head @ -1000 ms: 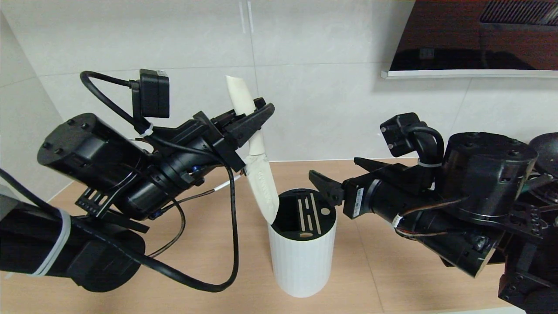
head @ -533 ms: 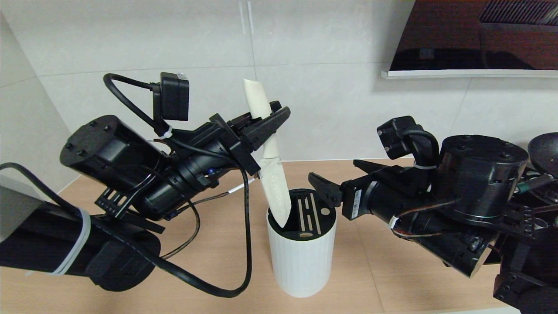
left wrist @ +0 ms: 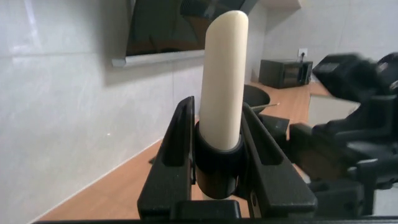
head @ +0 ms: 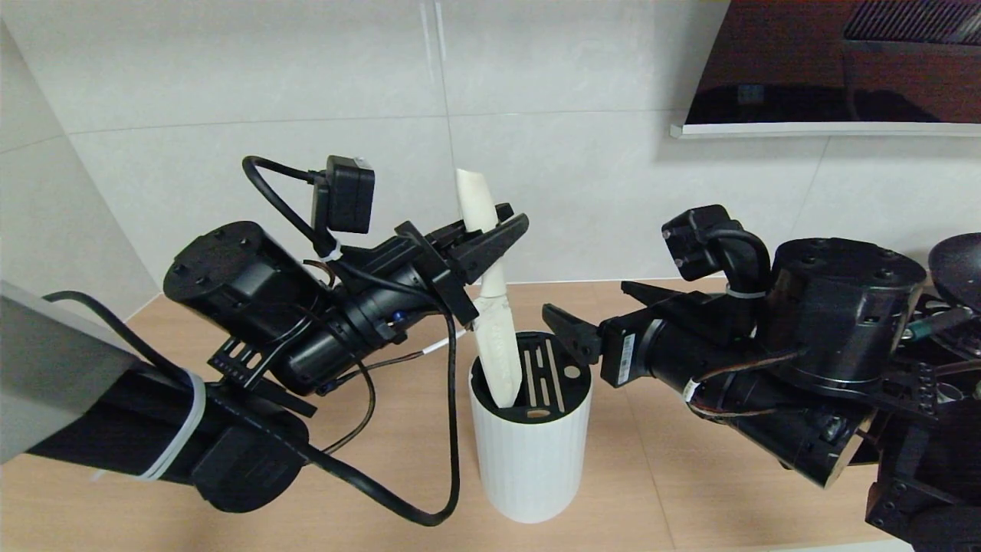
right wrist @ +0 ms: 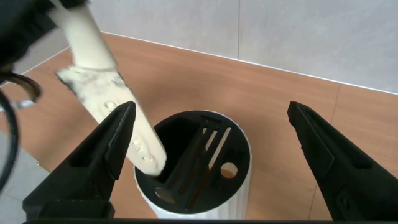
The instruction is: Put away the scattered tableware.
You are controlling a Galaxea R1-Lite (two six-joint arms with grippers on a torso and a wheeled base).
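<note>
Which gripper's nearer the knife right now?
Left. Left gripper grips the knife by its handle above the holder; right gripper hangs open beside the holder, off the knife.

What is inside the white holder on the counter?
The cream utensil, held by the left gripper, has its lower end just over the white holder's opening, beside the slotted black insert. Deeper down is dark; contents cannot be seen.
</note>
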